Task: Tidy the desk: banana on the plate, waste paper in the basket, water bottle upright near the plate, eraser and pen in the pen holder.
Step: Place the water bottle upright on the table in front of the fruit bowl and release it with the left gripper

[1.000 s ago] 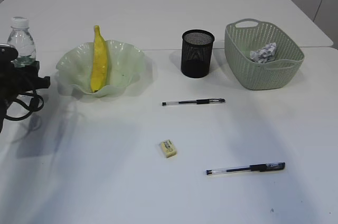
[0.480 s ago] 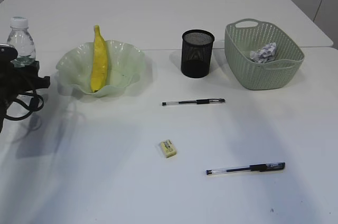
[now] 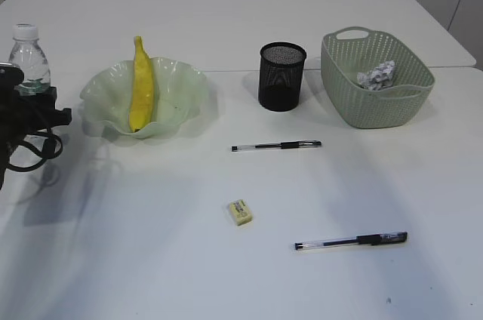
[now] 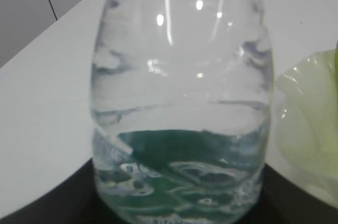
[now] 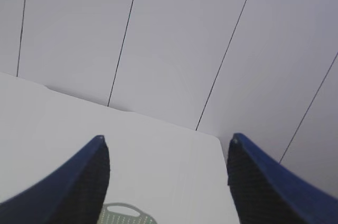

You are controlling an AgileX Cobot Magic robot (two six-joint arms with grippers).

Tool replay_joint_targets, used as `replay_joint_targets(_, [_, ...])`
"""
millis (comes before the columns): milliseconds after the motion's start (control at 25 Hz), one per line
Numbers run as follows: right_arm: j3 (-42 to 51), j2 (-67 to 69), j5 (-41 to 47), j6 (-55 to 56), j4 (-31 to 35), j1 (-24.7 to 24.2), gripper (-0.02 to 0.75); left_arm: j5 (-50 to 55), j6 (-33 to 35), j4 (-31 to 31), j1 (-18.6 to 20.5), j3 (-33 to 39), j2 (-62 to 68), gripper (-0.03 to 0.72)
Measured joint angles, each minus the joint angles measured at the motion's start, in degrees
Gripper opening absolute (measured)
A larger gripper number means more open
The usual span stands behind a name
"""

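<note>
At the far left the water bottle (image 3: 29, 60) stands upright beside the plate (image 3: 177, 93), with my left gripper (image 3: 30, 93) shut on its lower part. The clear body and green-tinted lower part of the water bottle (image 4: 179, 102) fill the left wrist view. The banana (image 3: 141, 86) lies in the plate. The waste paper (image 3: 376, 74) sits in the basket (image 3: 362, 109). The eraser (image 3: 240, 212) and two pens (image 3: 276, 146) (image 3: 351, 241) lie on the desk (image 3: 151, 260), in front of the pen holder (image 3: 282, 77). My right gripper (image 5: 167, 138) is open and empty, raised and facing the wall.
The basket's handle (image 5: 122, 213) shows at the bottom of the right wrist view, between the blue fingers (image 5: 84, 176). A second table stands behind the desk, with a seam running between them. The right arm is out of the exterior view.
The water bottle has shifted very slightly to the left. Everything else is as before.
</note>
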Motion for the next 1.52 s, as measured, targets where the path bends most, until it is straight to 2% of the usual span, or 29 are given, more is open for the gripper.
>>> replay_joint_targets(360, [0.0, 0.0, -0.12, 0.0, 0.0, 0.0, 0.519, 0.0, 0.0, -2.18, 0.0, 0.0, 0.0, 0.432])
replay_joint_targets(880, [0.0, 0.0, -0.12, 0.0, 0.0, 0.0, 0.519, 0.0, 0.0, -2.12, 0.02, 0.0, 0.0, 0.433])
replay_joint_targets(1200, [0.0, 0.0, -0.12, 0.0, 0.0, 0.0, 0.519, 0.0, 0.0, -2.12, 0.02, -0.76, 0.0, 0.485])
replay_joint_targets(1520, [0.0, 0.0, -0.34, 0.0, 0.0, 0.0, 0.519, 0.0, -0.11, -2.12, 0.02, -0.88, 0.0, 0.494])
